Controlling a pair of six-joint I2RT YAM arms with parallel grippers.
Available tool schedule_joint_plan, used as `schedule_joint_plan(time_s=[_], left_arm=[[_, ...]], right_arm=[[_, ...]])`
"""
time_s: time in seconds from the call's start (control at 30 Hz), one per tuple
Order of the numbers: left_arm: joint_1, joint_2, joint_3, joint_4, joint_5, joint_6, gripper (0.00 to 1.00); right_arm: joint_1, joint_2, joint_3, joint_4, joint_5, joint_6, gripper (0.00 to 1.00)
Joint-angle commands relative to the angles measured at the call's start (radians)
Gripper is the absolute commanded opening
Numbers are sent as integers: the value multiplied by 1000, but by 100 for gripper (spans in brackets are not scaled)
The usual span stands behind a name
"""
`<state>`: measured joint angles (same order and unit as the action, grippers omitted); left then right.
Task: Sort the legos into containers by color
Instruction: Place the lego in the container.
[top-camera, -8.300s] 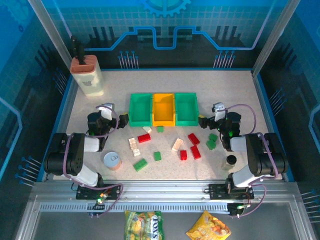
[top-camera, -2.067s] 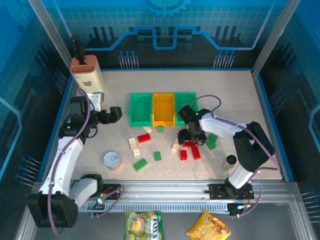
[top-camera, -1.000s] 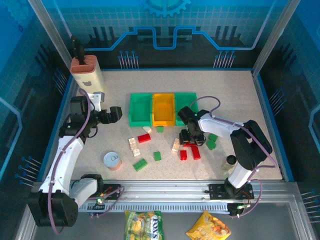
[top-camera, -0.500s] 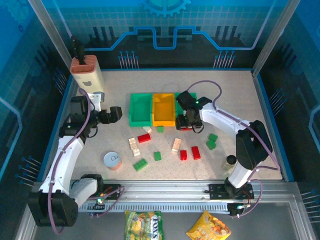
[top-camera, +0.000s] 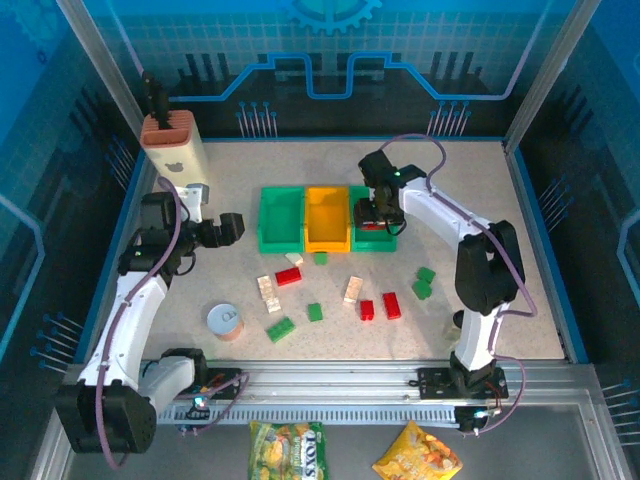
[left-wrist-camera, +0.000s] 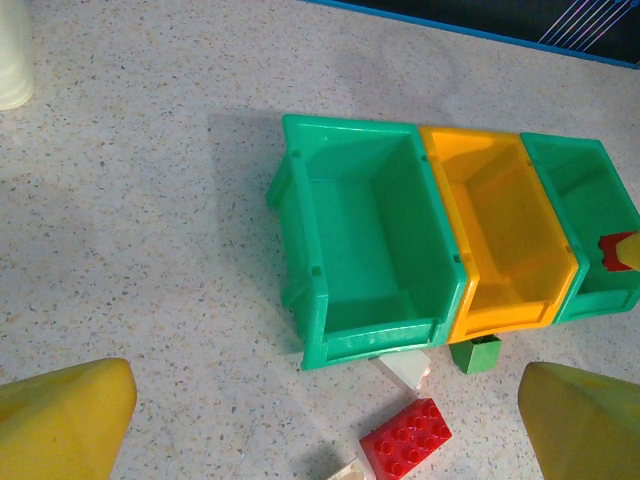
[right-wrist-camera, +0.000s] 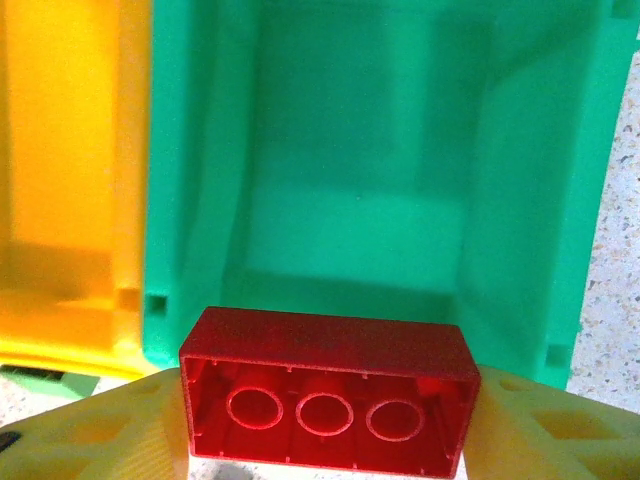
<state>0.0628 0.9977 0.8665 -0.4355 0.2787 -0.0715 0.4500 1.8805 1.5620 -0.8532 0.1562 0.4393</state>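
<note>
**Right gripper (top-camera: 368, 213) brings red brick (right-wrist-camera: 325, 396) over right green tray (right-wrist-camera: 525, 200)**

Up from the loose legos (top-camera: 391, 305) on the bench (top-camera: 460, 190), it now hangs above that tray, pinching the brick by its ends. Left gripper (top-camera: 233, 228) hovers beside the left green tray (left-wrist-camera: 300, 255), spread wide.

Right green tray (left-wrist-camera: 585, 200) cropped by the left wrist view's edge; cream brick (left-wrist-camera: 408, 368) partly under left green tray (left-wrist-camera: 370, 250).

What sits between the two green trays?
The orange-yellow tray, set flush against the left green tray and the right green tray. The left wrist view shows it empty.
</note>
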Motion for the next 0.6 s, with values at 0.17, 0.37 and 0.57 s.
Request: schedule_joint_plan(time_s=[0.17, 0.37, 0.57], left_arm=[[11, -16, -14, 10, 19, 9, 99], [11, -19, -14, 11, 20, 9, 99], [11, -21, -15, 10, 23, 9, 99]], right_arm=[[-30, 57, 32, -2, -18, -25, 65], [-31, 62, 27, 6, -22, -19, 69], [-31, 39, 25, 3, -20, -15, 72]])
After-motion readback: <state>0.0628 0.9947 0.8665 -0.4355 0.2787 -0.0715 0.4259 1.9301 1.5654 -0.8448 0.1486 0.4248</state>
